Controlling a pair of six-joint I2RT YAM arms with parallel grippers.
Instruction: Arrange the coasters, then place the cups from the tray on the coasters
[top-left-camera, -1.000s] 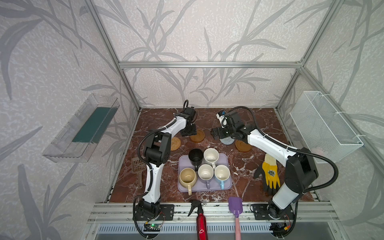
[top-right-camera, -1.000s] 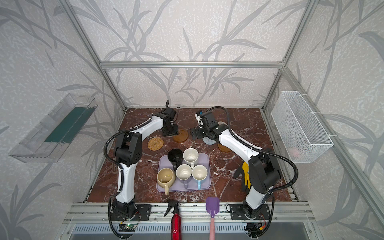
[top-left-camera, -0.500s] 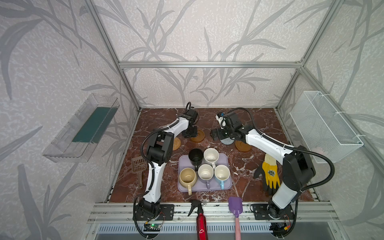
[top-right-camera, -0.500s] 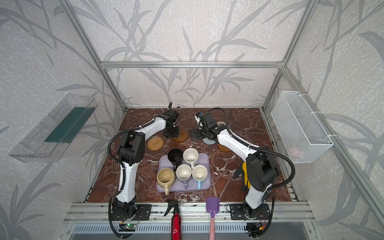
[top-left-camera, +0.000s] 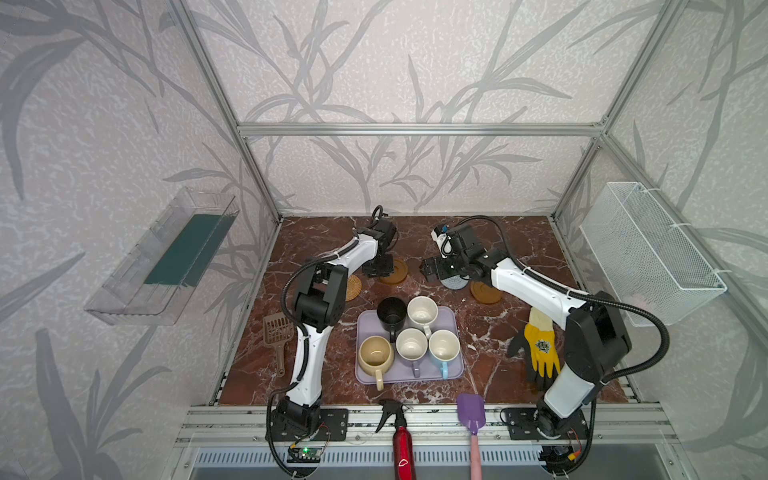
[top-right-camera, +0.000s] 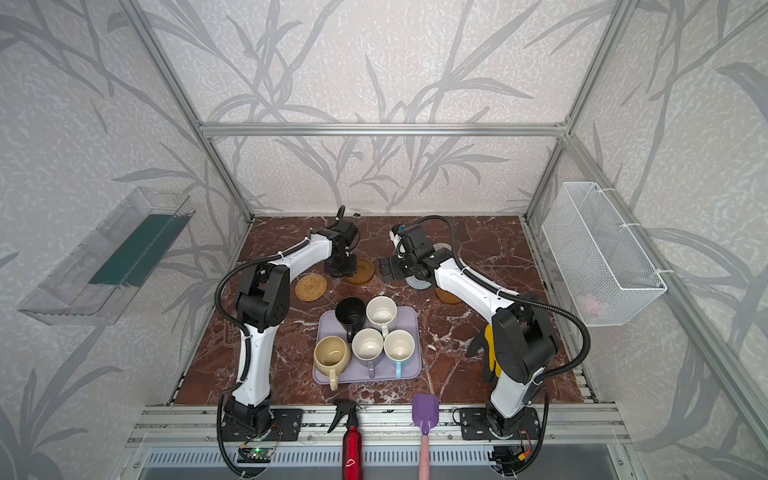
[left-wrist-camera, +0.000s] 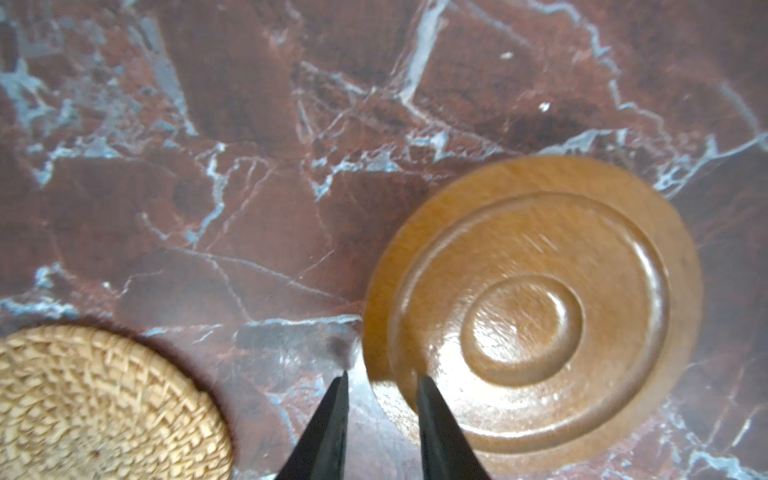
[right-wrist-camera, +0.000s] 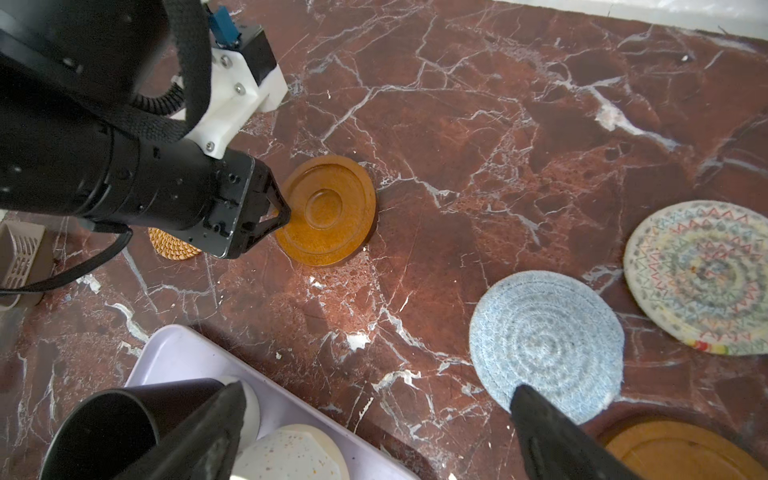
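My left gripper (left-wrist-camera: 381, 376) points down at the left amber-brown coaster (left-wrist-camera: 536, 316) (top-left-camera: 397, 266), jaws narrow and astride its raised rim, one finger outside, one on top. The golden rattan coaster (top-left-camera: 353, 287) lies to its left. My right gripper (right-wrist-camera: 378, 388) hangs wide open and empty over bare floor between the tray (top-left-camera: 428, 374) and the grey-blue coaster (right-wrist-camera: 544, 345). Near it lie the cream spiral coaster (right-wrist-camera: 702, 278) and a second amber coaster (top-left-camera: 485, 293). On the tray stand the black (top-left-camera: 390, 311), speckled white (top-left-camera: 422, 311), cream-yellow (top-left-camera: 375, 353), lavender (top-left-camera: 411, 345) and light blue (top-left-camera: 444, 347) cups.
A brown scoop (top-left-camera: 276, 332) lies at the left edge and a yellow glove (top-left-camera: 540, 353) at the right. A red spray bottle (top-left-camera: 401, 436) and purple spatula (top-left-camera: 471, 415) lie on the front rail. A wire basket (top-left-camera: 648, 249) hangs on the right wall.
The left jaws have closed in around the amber coaster's rim. The right gripper has stayed wide open.
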